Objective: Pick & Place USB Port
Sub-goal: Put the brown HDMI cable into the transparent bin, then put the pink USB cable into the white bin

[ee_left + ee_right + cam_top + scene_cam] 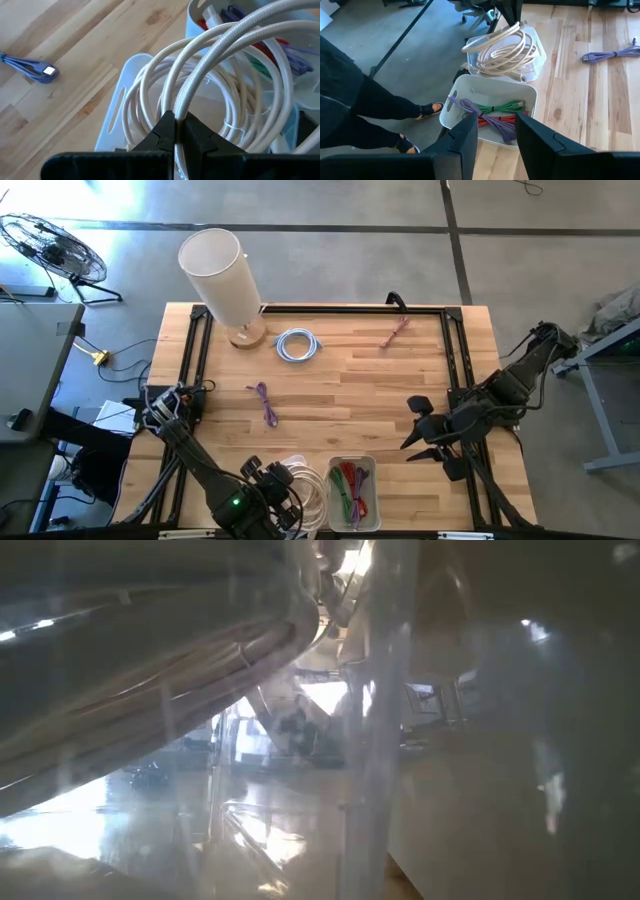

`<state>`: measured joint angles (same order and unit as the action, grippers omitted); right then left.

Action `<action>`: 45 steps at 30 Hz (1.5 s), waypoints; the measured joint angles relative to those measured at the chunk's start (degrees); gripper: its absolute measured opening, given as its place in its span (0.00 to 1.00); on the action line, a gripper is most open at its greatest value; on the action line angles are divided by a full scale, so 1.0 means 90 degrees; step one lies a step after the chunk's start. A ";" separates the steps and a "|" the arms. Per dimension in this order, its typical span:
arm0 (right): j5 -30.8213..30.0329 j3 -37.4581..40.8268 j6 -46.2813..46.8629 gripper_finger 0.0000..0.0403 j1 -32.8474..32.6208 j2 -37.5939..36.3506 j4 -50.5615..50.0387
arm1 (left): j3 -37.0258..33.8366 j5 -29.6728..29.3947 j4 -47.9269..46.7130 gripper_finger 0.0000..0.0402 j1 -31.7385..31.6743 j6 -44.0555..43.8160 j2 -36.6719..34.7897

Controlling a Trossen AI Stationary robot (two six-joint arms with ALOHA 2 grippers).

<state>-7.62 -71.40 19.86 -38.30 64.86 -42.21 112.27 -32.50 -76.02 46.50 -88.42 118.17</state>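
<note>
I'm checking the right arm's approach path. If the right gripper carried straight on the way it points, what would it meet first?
Probably the white bin holding green, red and purple cables, which sits right ahead of the open right gripper. Depth is uncertain, so it might pass above it.

At the wooden table's (340, 395) eleven o'clock, a tall white cylindrical lamp (222, 278) on a round wooden base. Off the table at ten o'clock, a black wire-caged floor fan (48, 248). Beyond the near edge, a person's dark-trousered legs (355, 107).
</note>
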 joint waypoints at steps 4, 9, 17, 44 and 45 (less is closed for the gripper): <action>0.0000 0.0000 0.0105 0.30 0.0000 0.0000 0.0001 | -0.0353 0.0023 0.0389 0.02 0.0000 0.0002 0.0005; 0.0000 0.0000 0.0272 0.30 0.0000 0.0000 0.0001 | -0.0769 0.0077 0.0906 0.02 0.0000 0.0007 0.0010; -0.0121 0.0000 0.0316 0.30 -0.0215 0.0000 0.0001 | -0.0977 0.0160 0.0922 0.05 0.0000 -0.0042 0.0005; -0.0117 0.0000 0.0359 0.30 -0.0265 0.0000 -0.0164 | 0.0206 0.0283 -0.0082 0.21 0.0000 0.0916 -0.0116; -0.0117 0.0000 0.0361 0.30 -0.0265 0.0000 -0.0164 | 0.0381 0.0236 -0.0250 0.21 0.0000 0.1005 -0.0121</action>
<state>-8.67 -71.40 23.11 -40.69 64.86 -43.68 115.70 -30.37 -78.27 46.50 -79.37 117.08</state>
